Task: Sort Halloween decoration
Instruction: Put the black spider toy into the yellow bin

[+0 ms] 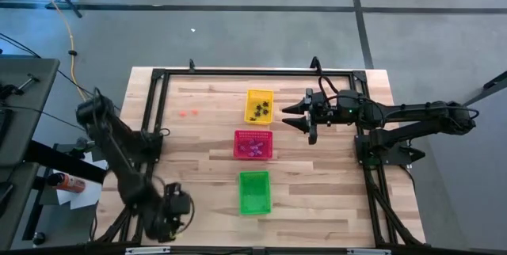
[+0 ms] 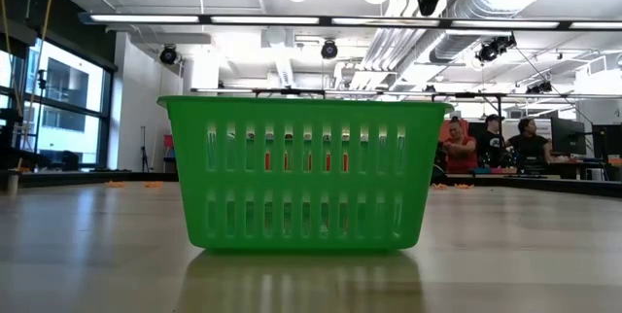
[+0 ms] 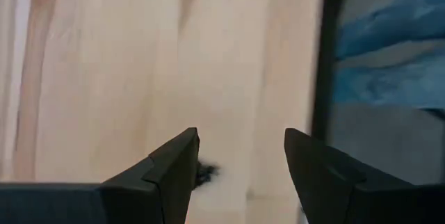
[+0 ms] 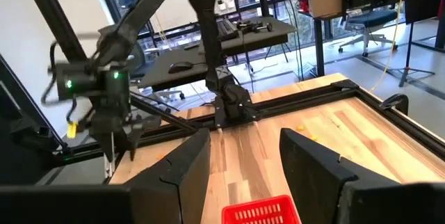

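black trinkets (image 1: 260, 111) lie in the yellow basket (image 1: 259, 94), purple-pink trinkets (image 1: 253, 148) in the red basket (image 1: 253, 134), orange trinkets (image 1: 188, 113) on the bare desk (image 1: 317, 184). right claw (image 1: 290, 118) hovers spread beside the yellow basket. left claw (image 3: 240, 172), also spread, sits at the desk's near-left corner.

Three baskets, yellow (image 1: 259, 105), red (image 1: 253, 144) and green (image 1: 254, 192), block the table's (image 1: 198, 152) middle in a row; bare wood lies open on either side

Three baskets (image 1: 253, 144) in row mid-table; trinkets (image 1: 259, 112) in far one, probably middle too.
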Controlling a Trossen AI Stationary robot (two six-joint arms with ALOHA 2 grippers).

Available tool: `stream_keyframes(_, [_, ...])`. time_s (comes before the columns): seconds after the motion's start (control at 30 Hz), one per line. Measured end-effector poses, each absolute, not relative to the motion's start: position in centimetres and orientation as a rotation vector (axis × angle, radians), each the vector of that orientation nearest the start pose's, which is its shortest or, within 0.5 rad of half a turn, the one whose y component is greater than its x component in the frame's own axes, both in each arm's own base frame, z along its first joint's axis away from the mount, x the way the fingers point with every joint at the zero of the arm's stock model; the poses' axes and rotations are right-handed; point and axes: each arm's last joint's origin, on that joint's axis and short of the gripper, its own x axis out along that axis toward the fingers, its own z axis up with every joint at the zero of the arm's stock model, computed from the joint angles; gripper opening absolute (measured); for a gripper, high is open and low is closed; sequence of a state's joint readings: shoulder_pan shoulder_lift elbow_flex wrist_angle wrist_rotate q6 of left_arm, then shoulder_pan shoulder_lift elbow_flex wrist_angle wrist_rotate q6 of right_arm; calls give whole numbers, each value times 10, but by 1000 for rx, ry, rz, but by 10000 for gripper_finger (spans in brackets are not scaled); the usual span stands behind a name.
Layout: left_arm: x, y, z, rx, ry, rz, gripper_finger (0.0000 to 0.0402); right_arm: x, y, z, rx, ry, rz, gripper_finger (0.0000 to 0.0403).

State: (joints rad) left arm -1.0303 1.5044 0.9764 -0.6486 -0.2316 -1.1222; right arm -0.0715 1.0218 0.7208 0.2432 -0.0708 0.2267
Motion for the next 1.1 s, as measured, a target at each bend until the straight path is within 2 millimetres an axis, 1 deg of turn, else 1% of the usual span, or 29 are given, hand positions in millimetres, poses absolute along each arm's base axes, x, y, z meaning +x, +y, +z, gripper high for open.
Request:
stream_keyframes(0.1, [144,-247,189,-204,1184,-24,204,230,-14,307,231,62,-8,169])
stream_keyframes(0.23, [143,-248,172,-104,1222,16,204,230,-14,305,233,83,-10,169])
stream_keyframes(0.3, [144,-250,166,-103,1253,23,204,230,-14,305,233,85,-10,169])
stream_keyframes(0.47, [142,-256,159,-171,1280,38,204,230,-14,304,233,100,-12,169])
stream_keyframes(0.7, [132,-261,147,-177,1330,107,204,230,-14,302,235,120,-14,169])
stream_keyframes(0.87, [132,-264,141,-173,1327,119,204,229,-14,301,235,127,-15,169])
stream_keyframes(0.97, [133,-265,135,-162,1331,130,196,229,-14,301,235,128,-15,169])
stream_keyframes(1.1, [133,-266,132,-151,1326,138,174,229,-14,300,236,134,-16,169])
